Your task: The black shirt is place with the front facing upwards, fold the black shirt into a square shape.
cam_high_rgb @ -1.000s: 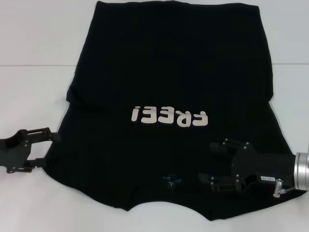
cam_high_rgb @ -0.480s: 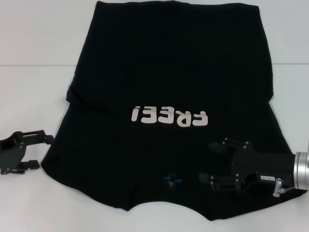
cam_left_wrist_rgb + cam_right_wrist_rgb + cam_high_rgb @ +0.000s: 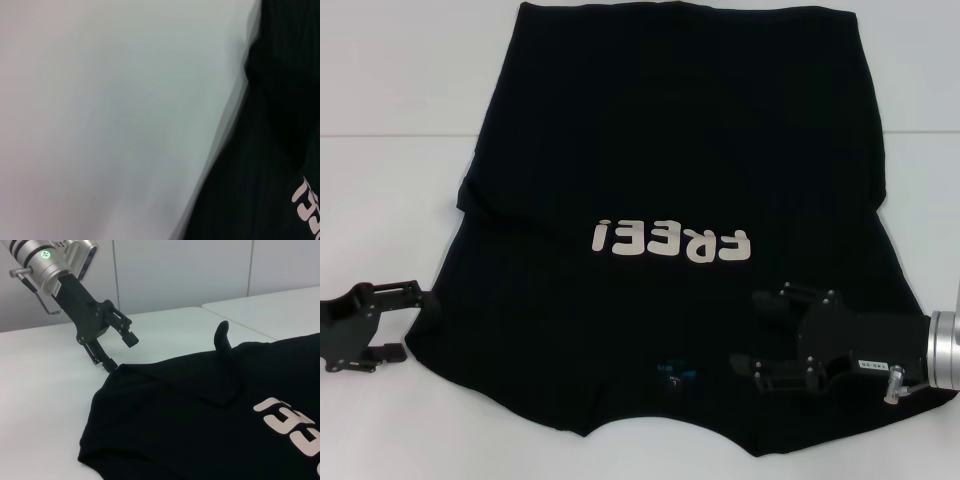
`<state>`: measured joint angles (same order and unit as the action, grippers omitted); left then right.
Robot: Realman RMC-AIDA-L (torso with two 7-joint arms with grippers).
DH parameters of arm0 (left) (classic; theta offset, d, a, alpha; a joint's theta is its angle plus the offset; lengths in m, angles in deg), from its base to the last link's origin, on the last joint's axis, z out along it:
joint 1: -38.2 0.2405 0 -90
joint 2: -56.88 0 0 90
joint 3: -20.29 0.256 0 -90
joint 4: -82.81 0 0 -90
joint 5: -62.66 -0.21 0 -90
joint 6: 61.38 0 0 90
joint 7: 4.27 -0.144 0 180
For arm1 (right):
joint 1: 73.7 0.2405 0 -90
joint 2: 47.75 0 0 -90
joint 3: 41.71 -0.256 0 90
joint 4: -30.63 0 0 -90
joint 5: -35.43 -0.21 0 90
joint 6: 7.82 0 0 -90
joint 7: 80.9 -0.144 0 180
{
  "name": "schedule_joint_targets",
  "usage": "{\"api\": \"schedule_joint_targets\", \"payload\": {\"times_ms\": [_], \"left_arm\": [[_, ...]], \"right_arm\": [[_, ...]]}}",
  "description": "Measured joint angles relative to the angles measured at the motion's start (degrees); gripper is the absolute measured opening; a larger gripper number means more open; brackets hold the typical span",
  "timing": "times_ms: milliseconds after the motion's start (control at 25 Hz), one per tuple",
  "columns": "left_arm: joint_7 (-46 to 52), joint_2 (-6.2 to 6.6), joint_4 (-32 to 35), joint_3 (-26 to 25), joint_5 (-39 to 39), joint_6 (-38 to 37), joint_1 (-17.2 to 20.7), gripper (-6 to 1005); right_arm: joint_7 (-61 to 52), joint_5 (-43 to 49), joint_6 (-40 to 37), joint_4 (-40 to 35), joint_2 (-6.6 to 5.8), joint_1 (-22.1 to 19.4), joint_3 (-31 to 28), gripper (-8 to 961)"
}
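The black shirt lies flat on the white table, front up, with cream "FREE!" lettering and a small blue neck label near the front edge. My left gripper is open and empty, just beside the shirt's left shoulder edge. The right wrist view shows it open, with one fingertip at the cloth's corner. My right gripper is open and empty, low over the shirt to the right of the neck. The left wrist view shows the shirt's edge on bare table.
The white table runs all around the shirt. A seam crosses it at the far left. The shirt's hem reaches the top of the head view. A crease sits on the shirt's left edge.
My left gripper has moved toward the table's front edge and a little outward, along the shirt's left edge. The right gripper and the shirt have stayed put.
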<state>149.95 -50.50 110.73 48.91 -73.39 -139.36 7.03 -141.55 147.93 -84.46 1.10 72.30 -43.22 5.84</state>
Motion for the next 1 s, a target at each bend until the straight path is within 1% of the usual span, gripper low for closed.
{"api": "schedule_joint_targets", "payload": {"times_ms": [640,1000], "left_arm": [[-0.05,-0.20,-1.39,-0.07,-0.41,0.68,-0.94,920],[0.20,0.16,-1.47,-0.05,-0.56,-0.58,-0.72,919]], "right_arm": [[0.00,0.00,0.33,0.00,0.00,0.41,0.00,926],[0.00,-0.58,0.36,0.00,-0.06,0.45,-0.09,926]]}}
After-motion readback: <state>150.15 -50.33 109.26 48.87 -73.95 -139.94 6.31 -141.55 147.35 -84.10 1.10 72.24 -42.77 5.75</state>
